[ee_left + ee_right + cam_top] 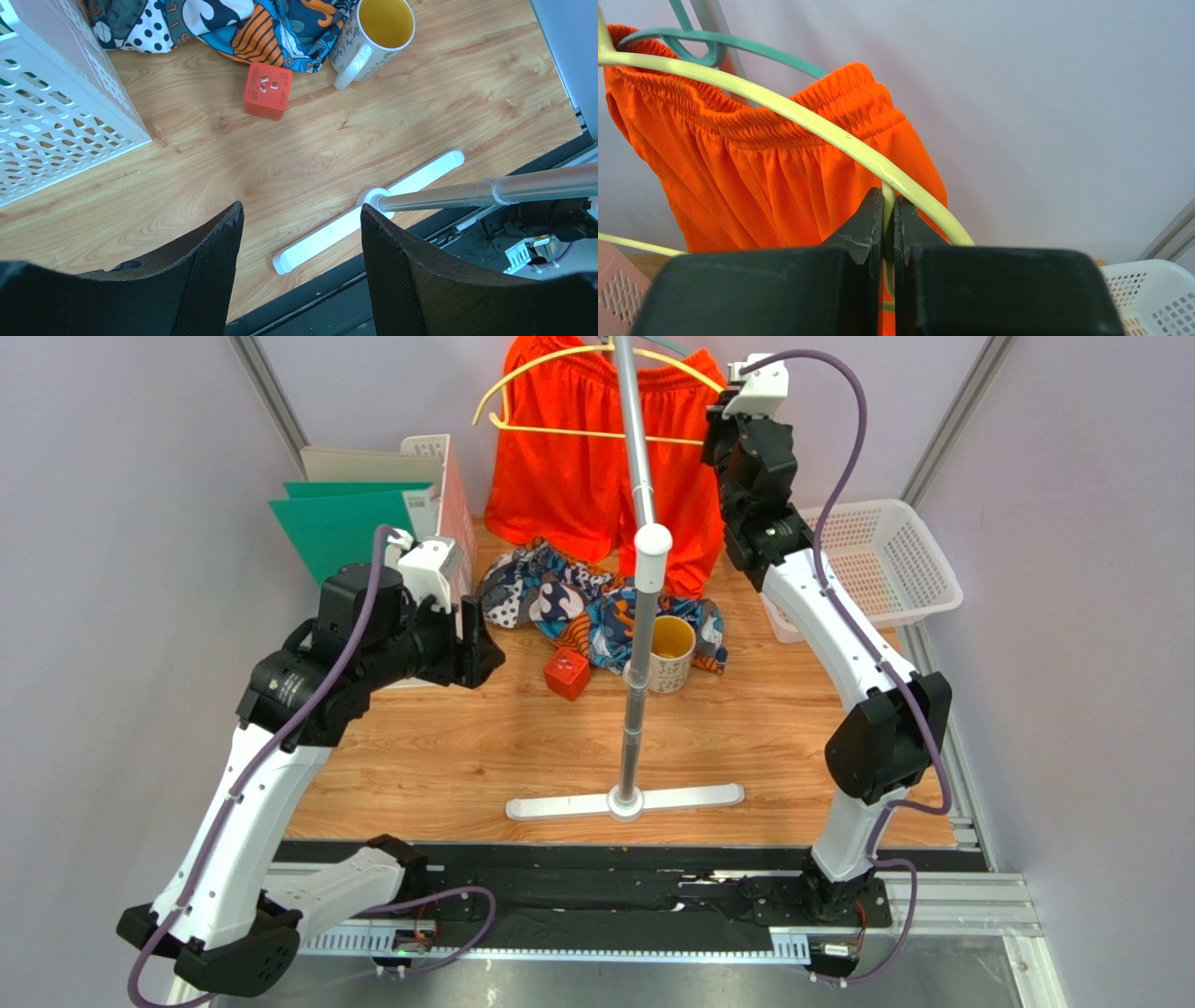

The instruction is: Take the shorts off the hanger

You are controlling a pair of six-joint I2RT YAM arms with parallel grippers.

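Observation:
The plain orange shorts (568, 476) hang on a green hanger at the top of the stand, and also show in the right wrist view (759, 182). My right gripper (718, 413) is shut on the right end of the yellow hanger (589, 434); in the right wrist view the gripper (889, 199) pinches the yellow hanger (808, 119) just beside the shorts' waistband. The green hanger (738, 45) hangs behind it. The printed shorts (561, 595) lie crumpled on the table, seen also in the left wrist view (238, 28). My left gripper (477, 651) is open and empty above the table (302, 217).
The stand's grey pole (638, 546) rises from a white base bar (624, 801). A yellow-lined mug (671, 654) and a red cube (567, 672) sit by the printed shorts. A white basket (877, 560) stands at right, a pink basket (49, 119) and green folders (337, 518) at left.

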